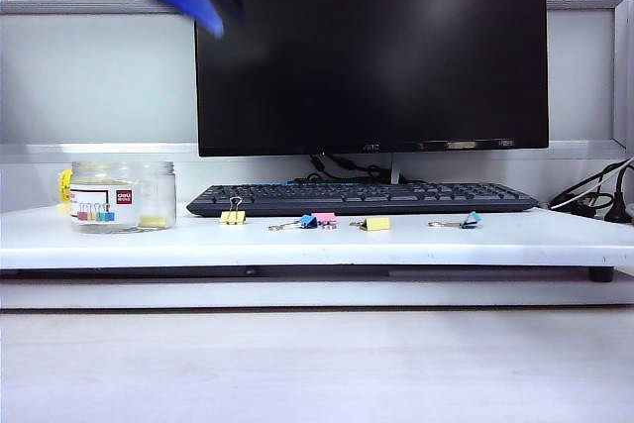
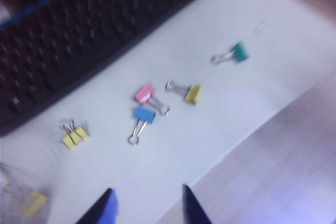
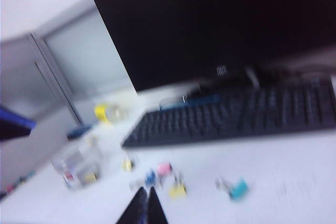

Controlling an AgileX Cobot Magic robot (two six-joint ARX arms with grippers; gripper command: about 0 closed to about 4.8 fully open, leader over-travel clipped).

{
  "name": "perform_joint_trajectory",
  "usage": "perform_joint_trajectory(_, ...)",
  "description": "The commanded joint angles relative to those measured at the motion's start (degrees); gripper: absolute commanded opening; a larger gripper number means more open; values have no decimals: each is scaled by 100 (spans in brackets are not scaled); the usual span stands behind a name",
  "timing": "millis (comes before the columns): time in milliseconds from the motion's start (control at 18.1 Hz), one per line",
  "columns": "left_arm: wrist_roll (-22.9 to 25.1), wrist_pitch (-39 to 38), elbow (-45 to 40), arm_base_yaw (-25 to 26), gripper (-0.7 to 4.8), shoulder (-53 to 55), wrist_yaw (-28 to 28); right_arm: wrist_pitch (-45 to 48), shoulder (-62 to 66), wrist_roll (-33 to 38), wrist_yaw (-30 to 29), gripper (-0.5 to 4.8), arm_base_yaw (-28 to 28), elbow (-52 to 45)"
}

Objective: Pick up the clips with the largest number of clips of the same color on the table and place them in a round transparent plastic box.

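Yellow clips [image 2: 75, 137] [image 2: 193, 94] lie on the white shelf [image 2: 273, 45], well clear of the raised, empty, part-open left gripper [image 2: 148, 206]. One yellow clip [image 1: 153, 220] inside the round transparent plastic box [image 1: 123, 195] is seen clearly only from outside. The right gripper [image 3: 146, 206] is pressed together.

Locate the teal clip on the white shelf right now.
In the exterior view the teal clip lies rightmost in the row, on the white shelf before the keyboard, right of a yellow clip.
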Motion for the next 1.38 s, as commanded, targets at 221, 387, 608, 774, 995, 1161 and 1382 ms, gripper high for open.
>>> perform_joint_trajectory(221, 9, -295, -245, -4, 175, -407, 170, 50, 1414, -238, 11, 4, -4, 1043)
perform_joint_trajectory(387, -116, -345, -636, -2, 175, -476, 142, 50, 2575, -238, -168, 3, -2, 1582)
perform_joint_trajectory(608, -109, -94, -887, 2, 175, -474, 140, 238, 4004, -236, -767, -1, 2, 2006)
perform_joint_trajectory(774, -109, 116, -914, 7, 175, -470, 142, 535, 4492, -236, -855, 0, 4, 2031)
perform_joint_trajectory(995, -109, 262, -914, 13, 175, -461, 98, 702, 5031, -225, -1102, 97, 11, 2028)
perform_joint_trajectory(1161, -111, 321, -914, 17, 175, -461, 101, 848, 5335, -214, -1071, 97, 258, 2028)
perform_joint_trajectory(1382, -111, 319, -914, 17, 175, -459, 101, 1329, 5827, -214, -1010, 100, 776, 2107)
